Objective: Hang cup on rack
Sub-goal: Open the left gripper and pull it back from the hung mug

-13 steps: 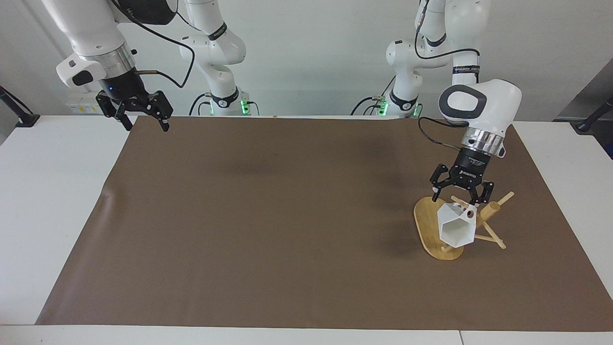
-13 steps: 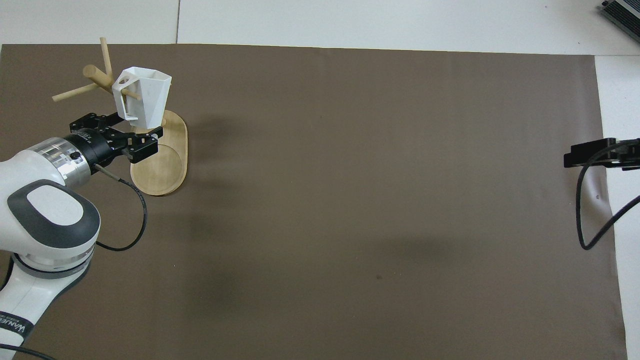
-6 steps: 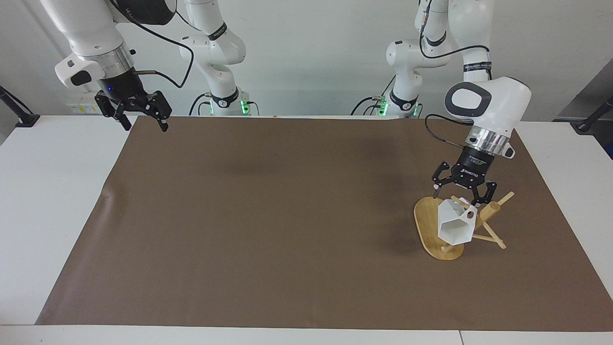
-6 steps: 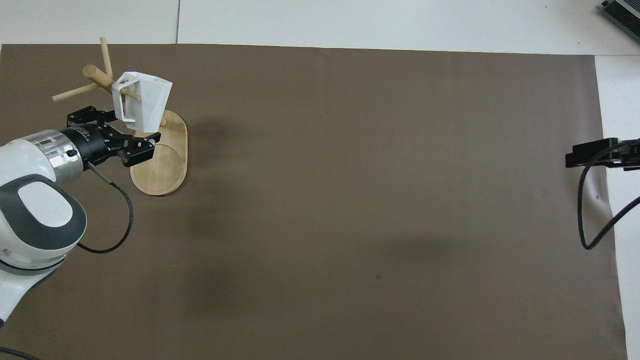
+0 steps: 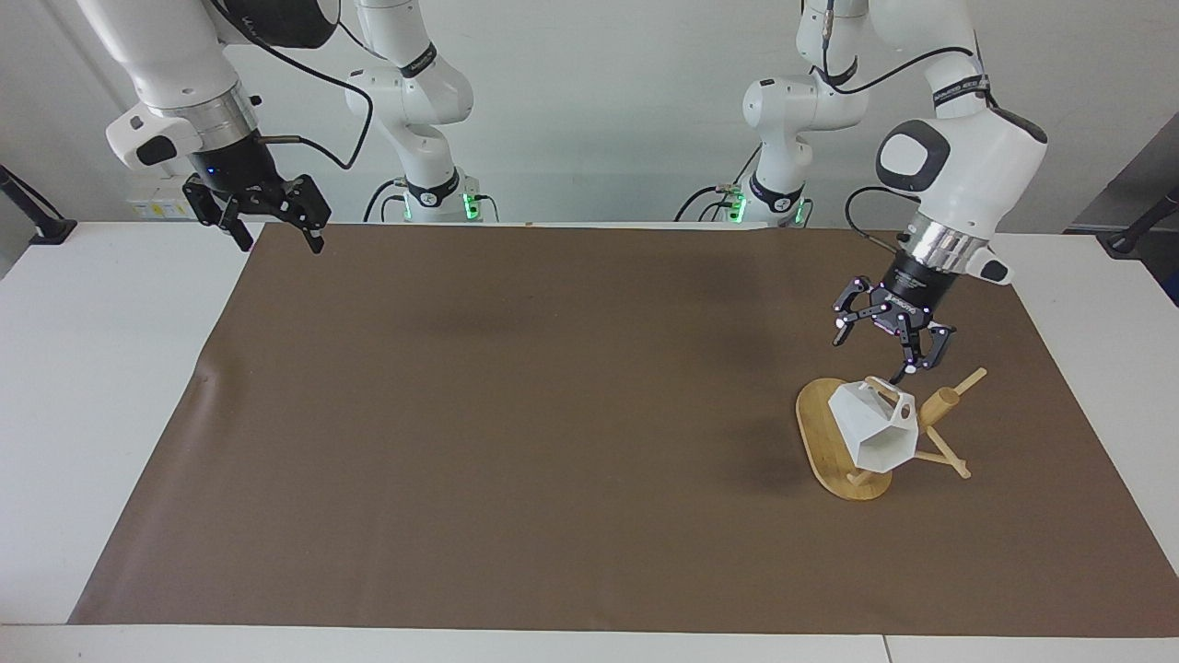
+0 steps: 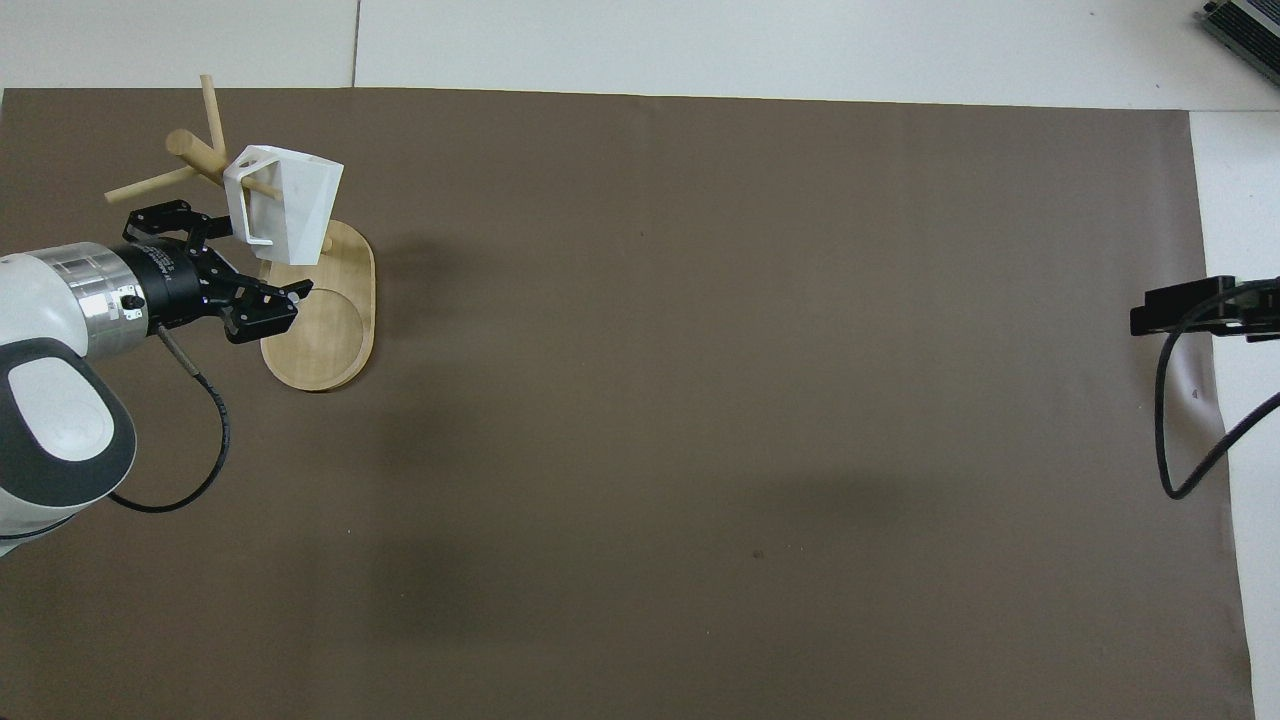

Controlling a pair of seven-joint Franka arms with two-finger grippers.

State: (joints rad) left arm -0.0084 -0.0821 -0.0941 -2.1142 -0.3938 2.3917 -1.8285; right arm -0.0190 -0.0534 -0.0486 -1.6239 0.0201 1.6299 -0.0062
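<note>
The white faceted cup (image 5: 870,433) (image 6: 290,205) hangs tilted on a thin peg of the bamboo rack (image 5: 820,428) (image 6: 320,330), with the peg through the hole in its handle. The rack stands on its oval base at the left arm's end of the mat. My left gripper (image 5: 875,356) (image 6: 252,266) is open just above the rack's base and the cup, and touches neither. My right gripper (image 5: 281,241) (image 6: 1190,305) waits open in the air over the mat's edge at the right arm's end.
A brown mat (image 5: 553,414) (image 6: 700,400) covers most of the white table (image 5: 92,368). A black cable (image 6: 1175,420) loops down from the right gripper over the mat's edge.
The left gripper, open, has lifted up and drawn back from the cup toward the robots. The cup has settled lower on its peg. The right arm has barely moved.
</note>
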